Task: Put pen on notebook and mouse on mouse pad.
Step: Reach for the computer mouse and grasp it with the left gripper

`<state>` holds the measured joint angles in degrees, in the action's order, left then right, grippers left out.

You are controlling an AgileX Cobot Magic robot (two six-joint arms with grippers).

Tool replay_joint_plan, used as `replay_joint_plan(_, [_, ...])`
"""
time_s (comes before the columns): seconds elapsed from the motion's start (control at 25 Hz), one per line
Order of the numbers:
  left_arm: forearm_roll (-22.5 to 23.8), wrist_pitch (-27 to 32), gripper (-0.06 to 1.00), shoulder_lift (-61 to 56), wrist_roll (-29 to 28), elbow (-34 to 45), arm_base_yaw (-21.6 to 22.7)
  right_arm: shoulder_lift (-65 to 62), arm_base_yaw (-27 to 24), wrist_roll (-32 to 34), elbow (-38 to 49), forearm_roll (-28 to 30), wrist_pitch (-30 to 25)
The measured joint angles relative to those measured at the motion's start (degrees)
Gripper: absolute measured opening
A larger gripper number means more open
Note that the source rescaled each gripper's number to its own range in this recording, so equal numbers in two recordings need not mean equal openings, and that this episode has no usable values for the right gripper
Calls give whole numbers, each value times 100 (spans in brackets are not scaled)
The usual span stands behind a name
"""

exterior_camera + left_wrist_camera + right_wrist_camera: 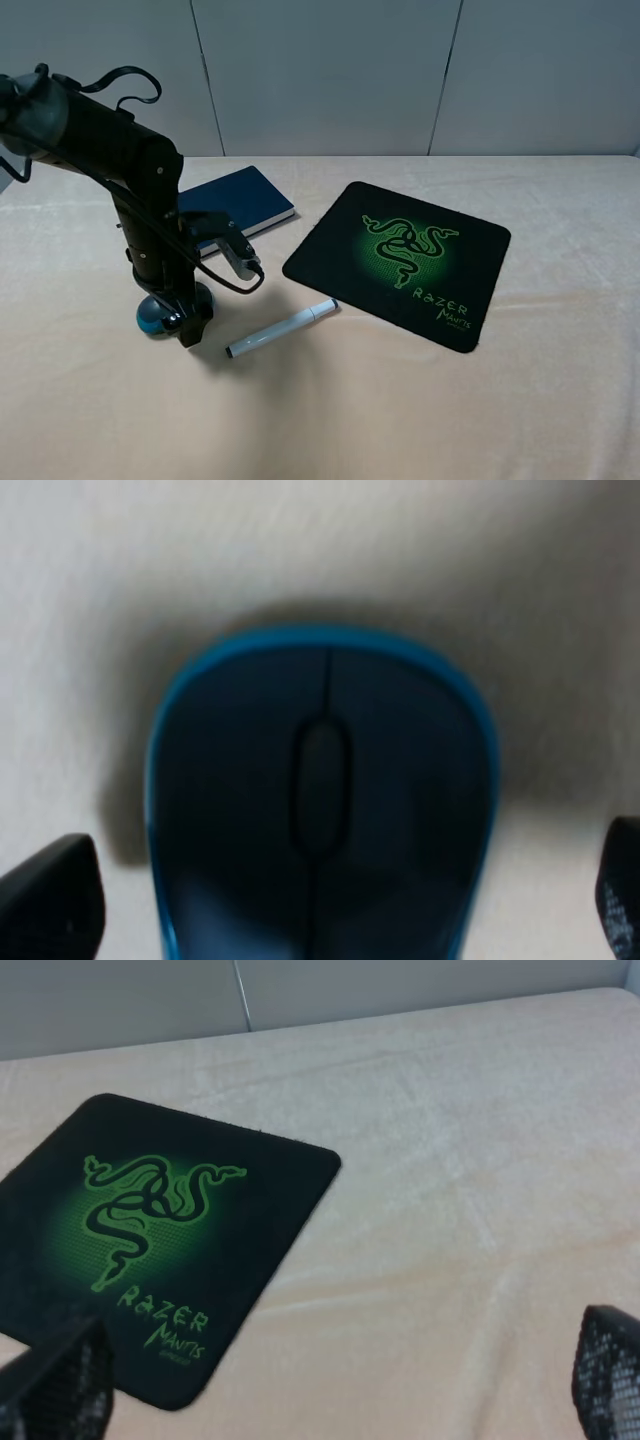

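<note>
L gripper (335, 895) is hanging wide open right over the mouse (320, 780), one finger showing on each side of its body and neither visibly touching, so nothing is being held yet. Judging by that, the step in hand is the mouse grab. To do it well the arm should be going straight down w/ the fingers straddling the teal sides evenly, closing low on the flanks rather than on the rounded top, since that shell looks slick & could be slipping out of a high pinch. Mouse is sitting on the cloth-covered table (500, 400) at near left, well apart from the mouse pad (400, 260), which is lying bare at centre-right. The pen (282, 328) is lying slantwise btw mouse & pad, just off the pad's near corner, not on the notebook (245, 197) behind the arm, so the carry should be clearing it. R gripper (330, 1380) is also standing wide w/ nothing btw its fingers, facing the pad. L wrist cam is giving the finger-to-mouse alignment, which the ext. cam is hiding behind the arm; ext. cam alone is showing pen, notebook & layout; R gripper is appearing only in its own wrist view.
</note>
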<state>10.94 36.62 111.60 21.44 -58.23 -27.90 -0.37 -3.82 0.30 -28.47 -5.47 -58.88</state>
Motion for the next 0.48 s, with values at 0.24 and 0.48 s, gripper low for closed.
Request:
replay_joint_plan(0.24, [67, -13, 94, 2, -138, 0, -14, 0, 0, 0, 0, -2, 0])
replay_joint_plan(0.48, [67, -19, 67, 2, -151, 0, -14, 0, 0, 0, 0, -2, 0])
